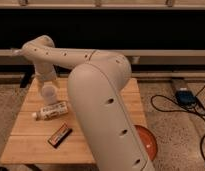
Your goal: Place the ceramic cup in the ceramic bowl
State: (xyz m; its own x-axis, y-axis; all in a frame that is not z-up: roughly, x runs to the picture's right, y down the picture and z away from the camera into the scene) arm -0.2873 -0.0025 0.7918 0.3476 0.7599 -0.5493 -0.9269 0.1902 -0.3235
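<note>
Seeing gripper [47,83] hanging over table's [31,145] back-left, right above cup [48,95] — not managing to tell how wide open, or whether gripping it. Cup standing upright just behind lying bottle [52,110]; bowl [148,143] sitting well apart at front right — partly hiding behind arm [106,100].

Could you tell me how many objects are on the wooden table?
3: the ceramic cup at the left rear under the gripper, a white bottle lying before it, a dark bar near the front. The arm may hide others.
</note>
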